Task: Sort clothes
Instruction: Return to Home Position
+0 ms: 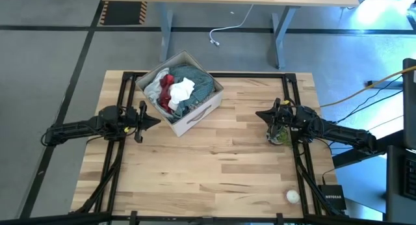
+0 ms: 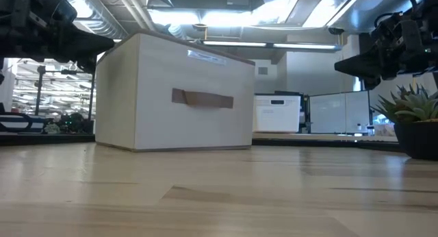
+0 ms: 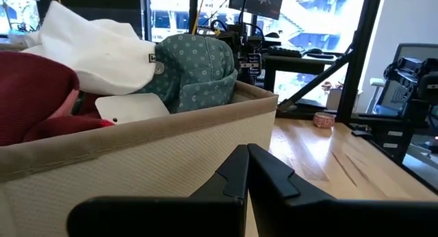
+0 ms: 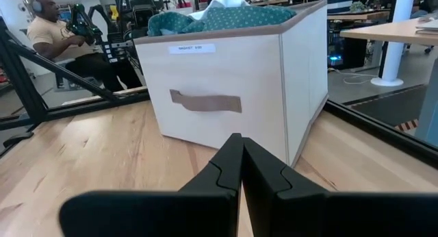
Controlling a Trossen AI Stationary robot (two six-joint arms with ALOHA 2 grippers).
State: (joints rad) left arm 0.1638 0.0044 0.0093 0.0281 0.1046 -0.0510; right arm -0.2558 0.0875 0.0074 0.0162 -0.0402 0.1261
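- Sorting looks unfinished: the clothes (image 1: 184, 88) are heaped inside the fabric box (image 1: 195, 119)
- Left gripper (image 1: 155, 121) and right gripper (image 1: 260, 114) sit either side of it, fingers pinched together, empty
- Next, I reckon, both arms need to sort the clothes

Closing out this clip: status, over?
Left tool shut, empty, beside box. Right tool shut, empty, by plant. Clothes piled in box. Nothing in the way.

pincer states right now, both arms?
Left pincer: closed, holding nothing.
Right pincer: closed, holding nothing.
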